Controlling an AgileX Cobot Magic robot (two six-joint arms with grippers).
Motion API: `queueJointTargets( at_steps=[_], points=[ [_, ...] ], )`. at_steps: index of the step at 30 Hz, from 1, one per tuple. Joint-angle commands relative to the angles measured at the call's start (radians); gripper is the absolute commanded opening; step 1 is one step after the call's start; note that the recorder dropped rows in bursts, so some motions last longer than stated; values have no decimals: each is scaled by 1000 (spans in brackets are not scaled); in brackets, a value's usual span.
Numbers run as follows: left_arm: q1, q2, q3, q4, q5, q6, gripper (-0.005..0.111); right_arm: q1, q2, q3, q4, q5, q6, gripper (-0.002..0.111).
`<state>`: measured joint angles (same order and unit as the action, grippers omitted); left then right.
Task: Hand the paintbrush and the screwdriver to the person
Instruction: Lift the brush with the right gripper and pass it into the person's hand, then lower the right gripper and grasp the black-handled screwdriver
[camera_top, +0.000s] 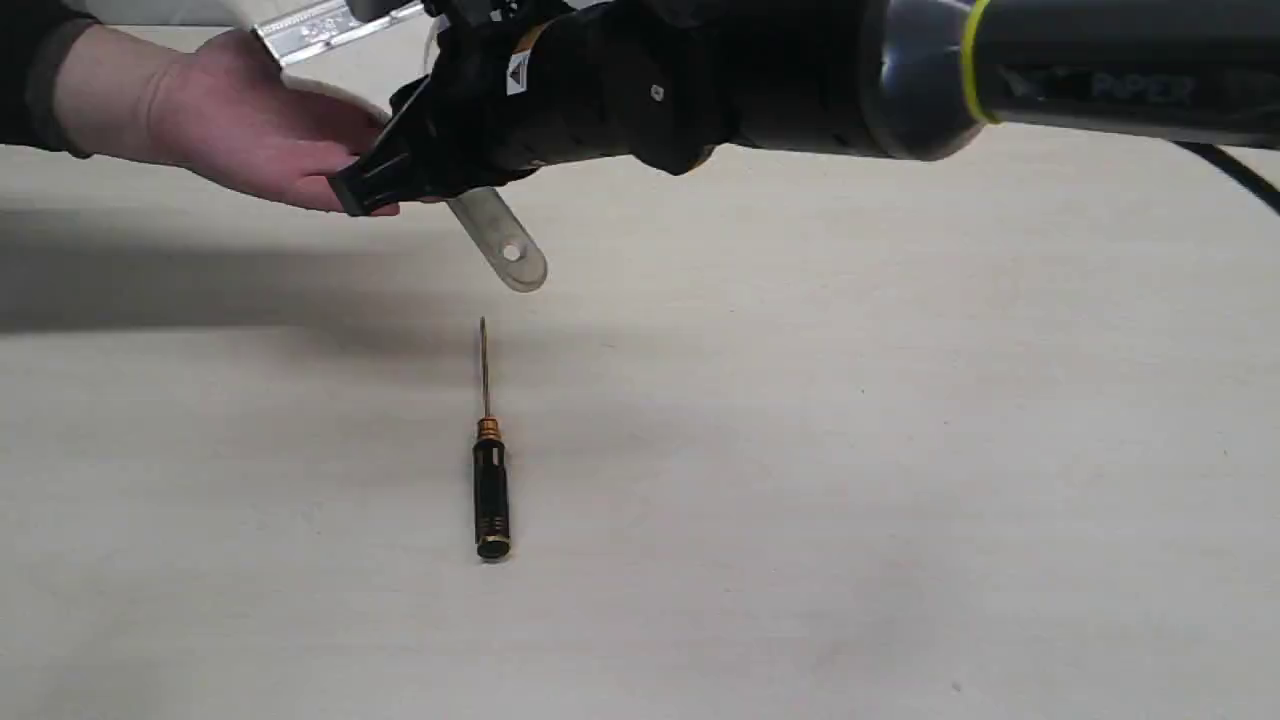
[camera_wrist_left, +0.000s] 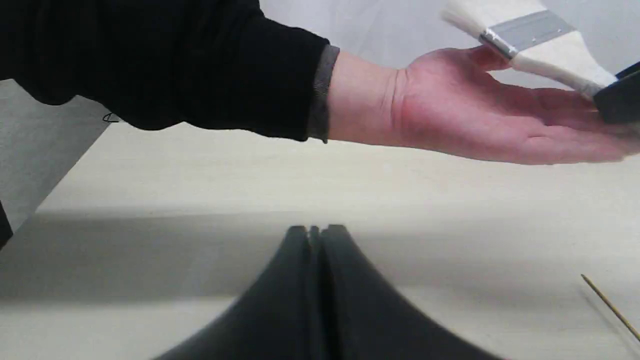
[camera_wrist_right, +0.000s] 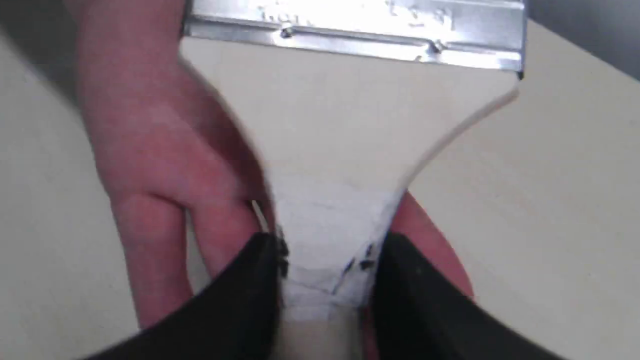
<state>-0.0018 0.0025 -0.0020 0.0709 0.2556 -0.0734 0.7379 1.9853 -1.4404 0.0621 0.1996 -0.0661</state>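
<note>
My right gripper reaches across to the far left and is shut on the paintbrush, gripping the white-smudged neck of its wooden handle. The brush hangs just above the person's open palm, silver ferrule toward the wrist and the handle end with its hole sticking out toward the table's middle. The screwdriver lies on the table near the centre, black handle toward the front; its thin shaft tip shows in the left wrist view. My left gripper is shut and holds nothing.
The pale wooden table carries only the screwdriver. The right arm with its yellow ring spans the far side above the table and the person's arm casts a broad shadow on the left.
</note>
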Motion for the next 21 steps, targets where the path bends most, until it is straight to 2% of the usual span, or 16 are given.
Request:
queueJointTargets(
  at_steps=[1,3,6,14,21],
  points=[
    [-5,-2,2,0,-6,-2,0,-3,18,-44,5,72,-12,29],
    [-5,-2,2,0,-6,-2,0,-3,19,-60,6,125,-8,44],
    [-5,-2,2,0,-6,-2,0,-3,17,-94,21,237,-5,51],
    [-5,-2,2,0,-6,-2,0,-3,11,-195,153,612,-3,51],
    [-5,-2,2,-4,-3,-2,0,-3,43,-197,174,734,75,51]
  ],
)
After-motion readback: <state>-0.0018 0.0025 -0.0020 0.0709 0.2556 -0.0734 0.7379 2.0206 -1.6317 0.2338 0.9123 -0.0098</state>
